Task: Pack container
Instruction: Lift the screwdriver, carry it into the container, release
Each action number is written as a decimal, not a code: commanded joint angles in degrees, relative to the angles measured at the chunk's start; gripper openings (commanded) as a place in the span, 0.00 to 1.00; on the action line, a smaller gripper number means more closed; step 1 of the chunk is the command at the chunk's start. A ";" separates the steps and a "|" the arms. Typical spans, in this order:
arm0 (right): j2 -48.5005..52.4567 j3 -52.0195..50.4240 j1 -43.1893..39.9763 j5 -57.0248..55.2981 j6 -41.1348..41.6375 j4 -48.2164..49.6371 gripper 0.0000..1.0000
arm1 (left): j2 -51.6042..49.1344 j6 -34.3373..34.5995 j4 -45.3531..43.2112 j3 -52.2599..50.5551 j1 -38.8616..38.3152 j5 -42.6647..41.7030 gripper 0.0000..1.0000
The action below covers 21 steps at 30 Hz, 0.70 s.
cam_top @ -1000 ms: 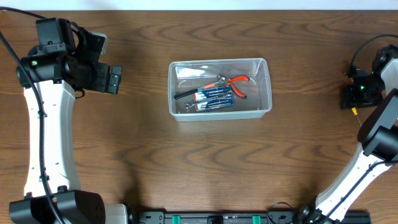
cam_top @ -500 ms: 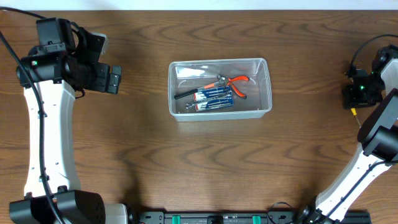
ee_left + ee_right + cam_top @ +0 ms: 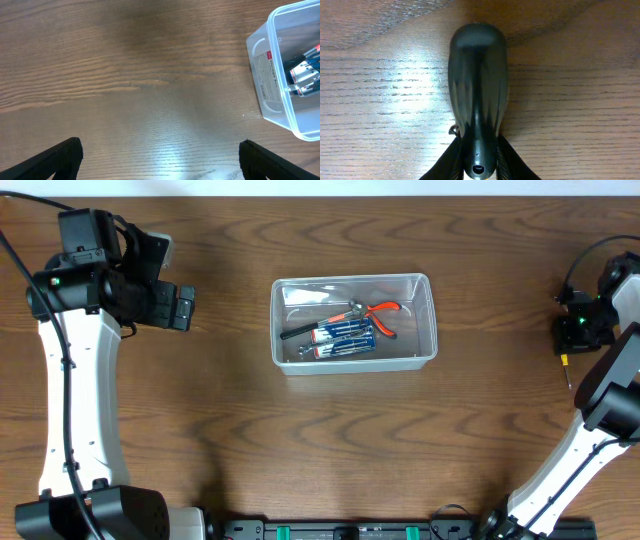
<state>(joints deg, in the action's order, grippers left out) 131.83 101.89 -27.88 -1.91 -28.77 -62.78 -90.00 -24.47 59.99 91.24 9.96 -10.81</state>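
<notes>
The clear plastic container [image 3: 430, 330] stands mid-table, holding orange-handled pliers [image 3: 380, 315], blue battery packs [image 3: 342, 336] and a black-handled tool. Its corner shows at the right of the left wrist view [image 3: 280, 107]. My left gripper [image 3: 182, 308] is open and empty, well to the left of the container, with its fingers [image 3: 162, 160] spread over bare wood. My right gripper [image 3: 578, 328] is at the far right edge of the table, shut [image 3: 479, 162] on a dark tool handle [image 3: 477, 75], apparently a screwdriver. Its thin shaft [image 3: 567, 368] pokes out below the gripper.
The table is brown wood. Both arm bases stand at the table's near corners. A black rail [image 3: 350, 530] runs along the front edge. Cables hang near the right arm [image 3: 585, 255].
My right gripper has closed further on the dark handle, and more of the thin shaft shows below it. The left arm and the container have not moved.
</notes>
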 commanded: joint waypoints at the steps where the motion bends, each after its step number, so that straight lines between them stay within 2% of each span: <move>1: 3.98 -2.91 0.48 0.98 0.46 0.48 0.19 | -0.24 -0.76 0.13 0.00 -0.09 -0.59 0.98; 4: 3.98 -2.91 0.48 1.36 0.85 0.46 0.16 | -0.24 -0.76 0.13 0.00 -0.09 -0.59 0.98; 8: 3.91 -2.82 0.61 1.55 2.56 0.83 0.01 | -0.24 -0.76 0.11 0.00 -0.15 -0.59 0.98; 13: 3.13 1.27 1.53 2.84 7.17 -1.18 0.01 | -0.24 -0.79 -0.09 0.00 -0.81 -0.59 0.98; 21: -6.75 19.41 8.66 8.66 8.59 -8.81 0.01 | -0.24 -0.81 -0.09 0.00 -1.57 -0.55 0.98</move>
<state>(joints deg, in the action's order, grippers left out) 132.20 114.15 -23.66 3.16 -21.91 -70.50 -90.00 -24.47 59.81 91.24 8.43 -10.83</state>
